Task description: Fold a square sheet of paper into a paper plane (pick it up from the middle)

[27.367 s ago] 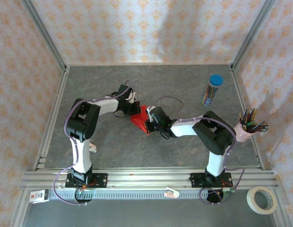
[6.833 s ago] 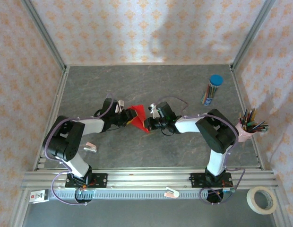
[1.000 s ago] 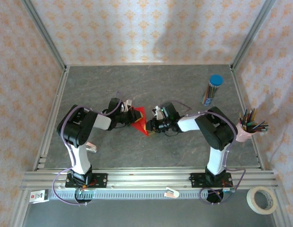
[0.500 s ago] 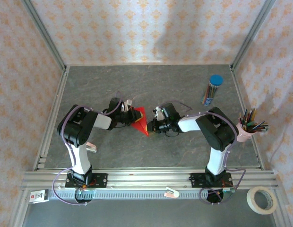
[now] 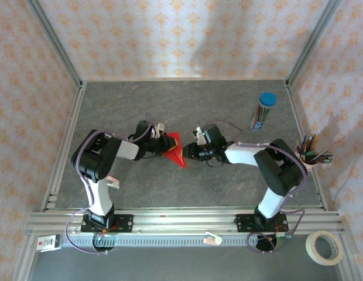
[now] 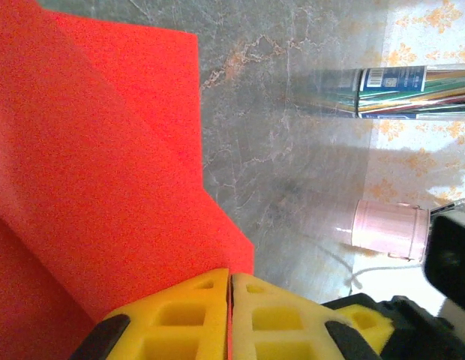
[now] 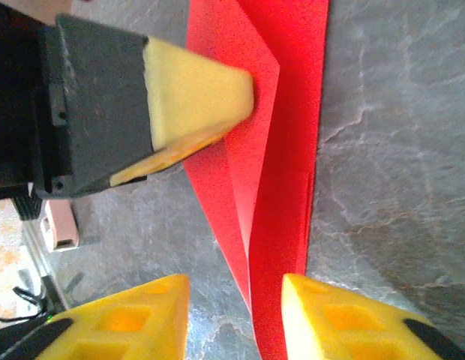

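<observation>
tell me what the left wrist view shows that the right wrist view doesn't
Left wrist view, not right: the tube of coloured pencils and a pink cup across the table, plus the left pincer seen from behind, shut on the red paper. Right wrist view, not left: the right pincer, open, its jaws either side of the paper's pointed end. Both: the folded red paper, the grey table, and the left pincer's yellow pads clamping the paper.

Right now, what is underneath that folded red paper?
Grey table shows all around the red paper. The left gripper is shut on its edge. Whatever lies directly beneath the sheet is covered.
</observation>
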Motion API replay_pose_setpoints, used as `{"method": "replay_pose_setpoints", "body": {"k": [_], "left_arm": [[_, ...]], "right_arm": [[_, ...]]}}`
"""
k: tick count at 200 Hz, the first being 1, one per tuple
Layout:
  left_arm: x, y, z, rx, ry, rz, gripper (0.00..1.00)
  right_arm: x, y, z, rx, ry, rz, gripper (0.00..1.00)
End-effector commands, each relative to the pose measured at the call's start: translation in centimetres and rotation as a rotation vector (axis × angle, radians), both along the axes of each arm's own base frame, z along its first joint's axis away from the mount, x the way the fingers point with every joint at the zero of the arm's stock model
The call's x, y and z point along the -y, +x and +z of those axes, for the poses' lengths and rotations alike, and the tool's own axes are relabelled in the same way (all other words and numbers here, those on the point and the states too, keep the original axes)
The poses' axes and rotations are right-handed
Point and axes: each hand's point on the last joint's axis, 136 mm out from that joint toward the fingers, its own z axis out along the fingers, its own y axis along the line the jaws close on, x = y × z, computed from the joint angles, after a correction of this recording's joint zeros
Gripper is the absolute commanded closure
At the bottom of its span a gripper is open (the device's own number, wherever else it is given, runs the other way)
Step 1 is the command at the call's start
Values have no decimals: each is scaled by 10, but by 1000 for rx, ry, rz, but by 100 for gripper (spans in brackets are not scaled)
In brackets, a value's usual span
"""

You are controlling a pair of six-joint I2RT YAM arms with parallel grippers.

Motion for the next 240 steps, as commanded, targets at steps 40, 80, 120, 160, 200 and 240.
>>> {"method": "replay_pose_setpoints", "body": {"k": [40, 80, 120, 160, 200, 240], "left_arm": [[2, 5, -1, 16, 19, -1, 91], [1, 5, -1, 13, 21, 0, 90], [1, 5, -2, 12, 21, 0, 90], [1, 4, -4, 6, 26, 2, 90], [0, 4, -5, 5, 30, 3, 90], [0, 5, -5, 6, 35, 3, 90]], "right_arm": [[-4, 13, -13, 58, -207, -23, 54], [-12, 17, -24, 64, -271, -2, 55], [-12, 13, -37, 43, -289, 25, 60], [-9, 6, -51, 8, -308, 39, 69], [-7, 0, -61, -22, -320, 53, 74], [-6, -4, -67, -43, -326, 62, 77]]}}
